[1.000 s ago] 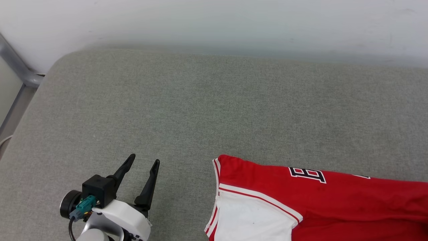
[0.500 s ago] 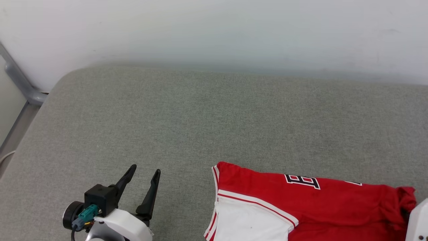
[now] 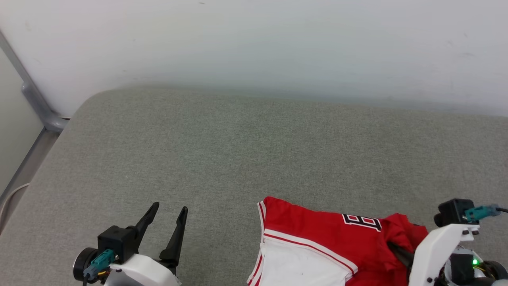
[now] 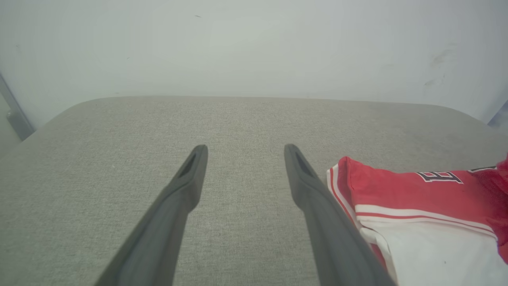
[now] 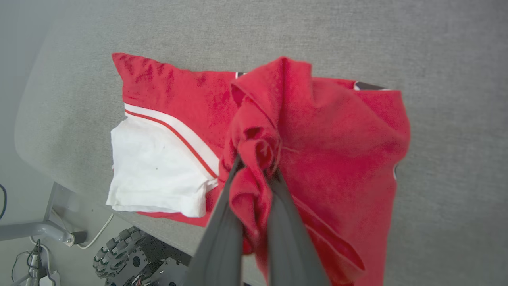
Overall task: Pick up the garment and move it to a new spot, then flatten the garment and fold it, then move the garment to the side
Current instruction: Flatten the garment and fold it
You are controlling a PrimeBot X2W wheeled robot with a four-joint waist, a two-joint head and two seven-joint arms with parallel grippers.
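The garment (image 3: pixel 317 238) is a red jersey with a white sleeve and striped trim, lying at the near right of the grey table (image 3: pixel 238 151). My right gripper (image 5: pixel 256 161) is shut on a bunched red fold of the garment (image 5: pixel 341 147), lifting it over the flat part. In the head view the right gripper (image 3: pixel 395 248) sits at the garment's right end, its fingers partly buried in cloth. Well left of the garment (image 4: pixel 416 198), my left gripper (image 3: pixel 170 208) hovers open over bare table with nothing between its fingers (image 4: pixel 190 178).
A pale wall (image 3: pixel 254 43) runs behind the table. A grey metal frame (image 3: pixel 35 107) stands at the far left. Below the table's near edge are the robot's wheeled base (image 5: pixel 127 258) and cables on the floor. Bare cloth-covered surface stretches across the middle and back.
My right gripper has come into view from the right, dragging the garment's right end leftward and bunching it up. The camera has tilted a little. The left gripper stays open in place.
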